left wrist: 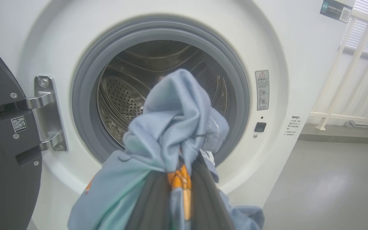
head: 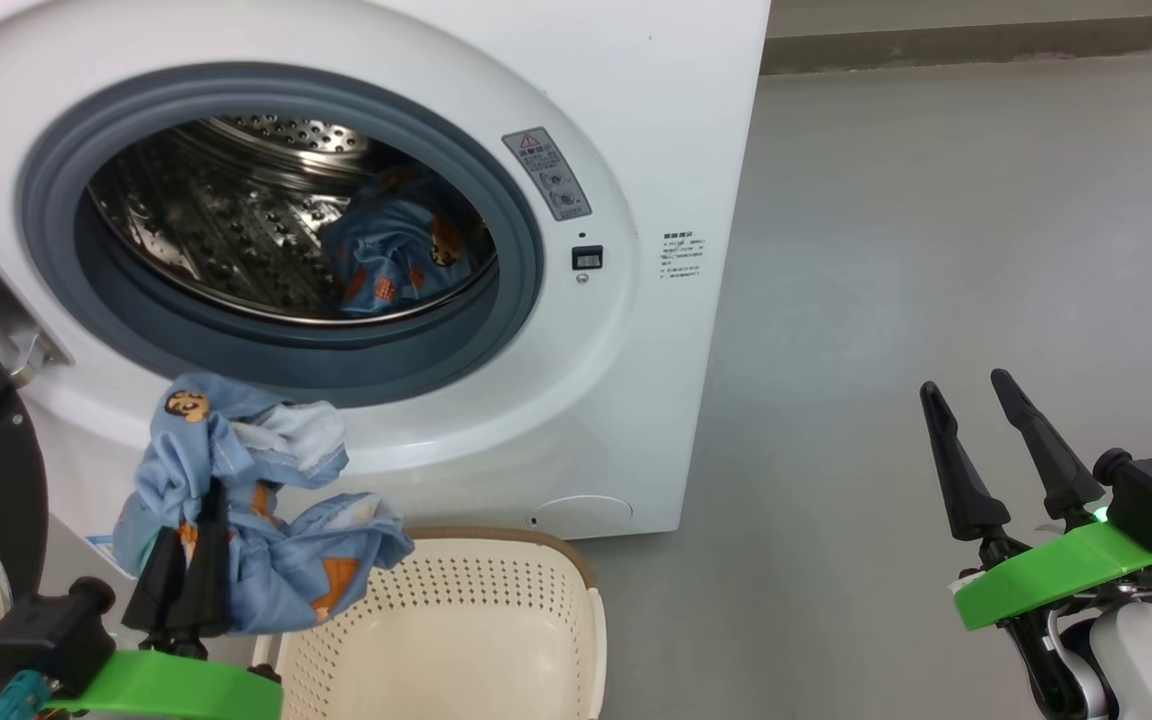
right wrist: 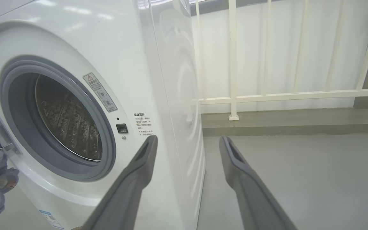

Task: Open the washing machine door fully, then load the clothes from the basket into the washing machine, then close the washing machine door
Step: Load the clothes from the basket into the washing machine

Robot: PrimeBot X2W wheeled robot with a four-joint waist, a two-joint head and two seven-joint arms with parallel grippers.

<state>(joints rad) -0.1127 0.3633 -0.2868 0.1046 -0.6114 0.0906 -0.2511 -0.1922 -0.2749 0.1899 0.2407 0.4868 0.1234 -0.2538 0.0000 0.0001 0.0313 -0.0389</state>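
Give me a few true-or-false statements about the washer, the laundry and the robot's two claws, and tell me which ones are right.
1. The left claw is shut on a blue garment. True.
2. The washing machine door is closed. False: it stands swung wide open.
3. The right claw is open and holds nothing. True.
4. The drum has no laundry in it. False: a second garment lies inside.
5. The basket is piled with clothes. False: the part in view holds none.
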